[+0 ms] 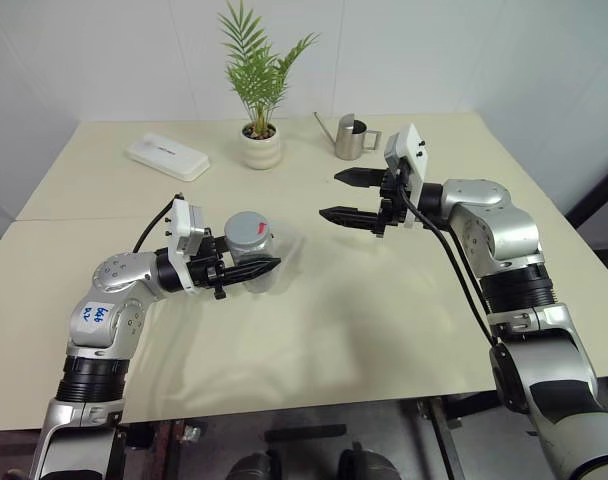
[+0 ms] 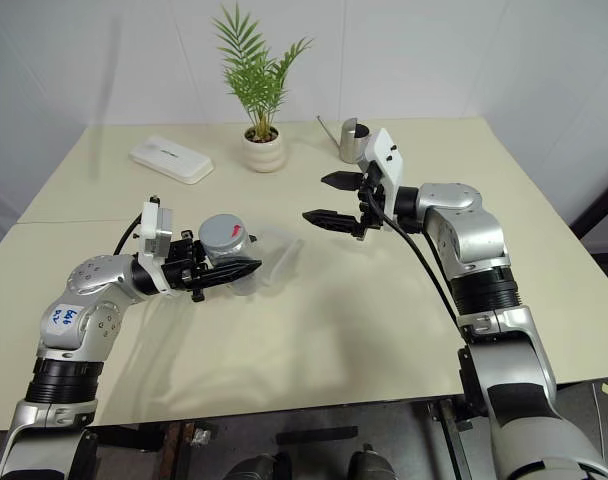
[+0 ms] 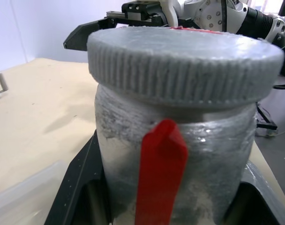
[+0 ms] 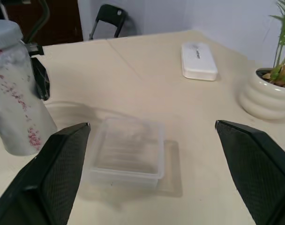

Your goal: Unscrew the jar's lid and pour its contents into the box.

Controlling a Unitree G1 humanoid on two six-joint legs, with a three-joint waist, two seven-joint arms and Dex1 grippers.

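Centrally, two arms reach over a beige table (image 1: pixel 314 330) from opposite sides. Left arm: bent at the elbow, forearm roughly level, its left gripper (image 1: pixel 252 268) pointing toward the right arm. Its black fingers (image 3: pixel 72 187) are clamped on the body of the jar (image 1: pixel 250 240), which stands upright between them, raised above the tabletop. The lid (image 3: pixel 184 63), ribbed at its rim and bearing a red mark, sits on the jar; a red stripe (image 3: pixel 160 173) runs down the jar's side between the two fingers. Contents cannot be made out through the jar's wall. Right arm: elbow bent, forearm level, its right gripper (image 1: pixel 346 196) pointing toward the jar and well apart from it. Its two fingers (image 4: pixel 53 173) stand wide apart and hold nothing. The box (image 4: pixel 128 152), clear and shallow, rests on the table just beside and below the jar, ahead of the open fingers. Beyond the right gripper stand a watering can (image 1: pixel 351 138) and a potted plant (image 1: pixel 261 95); a white case (image 1: pixel 167 156) lies beyond the left gripper.
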